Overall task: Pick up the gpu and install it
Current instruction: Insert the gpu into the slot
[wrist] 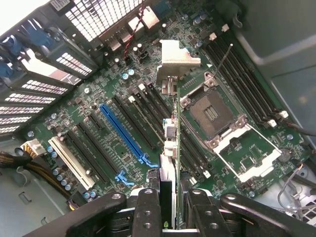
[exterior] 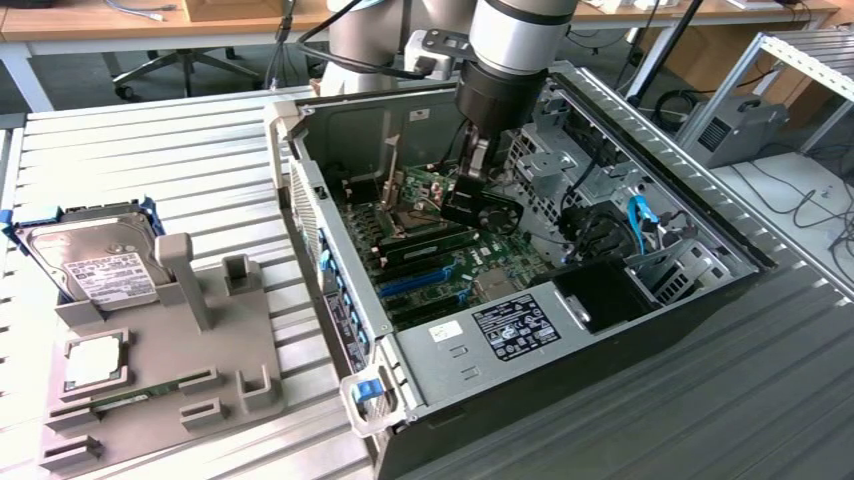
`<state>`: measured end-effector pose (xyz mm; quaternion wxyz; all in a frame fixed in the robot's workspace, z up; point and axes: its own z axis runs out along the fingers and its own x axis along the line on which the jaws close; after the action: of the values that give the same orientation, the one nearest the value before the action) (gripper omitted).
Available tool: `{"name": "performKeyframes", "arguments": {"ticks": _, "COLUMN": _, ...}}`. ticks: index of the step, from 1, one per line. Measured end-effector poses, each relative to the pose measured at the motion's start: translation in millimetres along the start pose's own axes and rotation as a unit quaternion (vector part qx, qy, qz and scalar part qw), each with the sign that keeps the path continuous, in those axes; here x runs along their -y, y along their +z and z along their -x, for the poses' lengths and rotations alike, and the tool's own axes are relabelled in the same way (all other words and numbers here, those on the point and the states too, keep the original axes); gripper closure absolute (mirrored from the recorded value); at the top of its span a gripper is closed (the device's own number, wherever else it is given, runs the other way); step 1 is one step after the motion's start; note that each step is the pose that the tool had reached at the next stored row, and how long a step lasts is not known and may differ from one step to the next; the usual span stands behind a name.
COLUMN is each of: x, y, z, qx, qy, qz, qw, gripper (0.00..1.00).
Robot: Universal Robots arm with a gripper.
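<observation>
My gripper (wrist: pixel 170 200) is shut on the gpu (wrist: pixel 174 143), which I see edge-on as a thin dark and green card with its pale metal end bracket (wrist: pixel 175 58) at the far end. The card hangs just above the motherboard (wrist: pixel 94 94), over the black slots between the blue slot (wrist: pixel 126 134) and the open CPU socket (wrist: pixel 211 112). In the exterior view the gripper (exterior: pixel 467 192) reaches down into the open computer case (exterior: pixel 561 330), holding the gpu (exterior: pixel 461 208) close over the board.
Case walls, drive cages and cables (exterior: pixel 627 225) crowd around the arm. On the exterior view's left a grey fixture (exterior: pixel 200 380) holds a silver hard drive (exterior: pixel 91 262), a processor chip (exterior: pixel 94 360) and a green memory stick (exterior: pixel 127 393).
</observation>
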<state>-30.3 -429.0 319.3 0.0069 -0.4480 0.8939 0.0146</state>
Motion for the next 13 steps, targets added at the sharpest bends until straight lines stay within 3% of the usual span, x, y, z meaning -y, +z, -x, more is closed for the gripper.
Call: {"name": "performKeyframes", "arguments": {"ticks": 13, "x": 0.0, "y": 0.0, "z": 0.0, "qx": -0.0003, "qy": -0.013, "qz": 0.0003, "qw": 0.9999, "gripper": 0.74}}
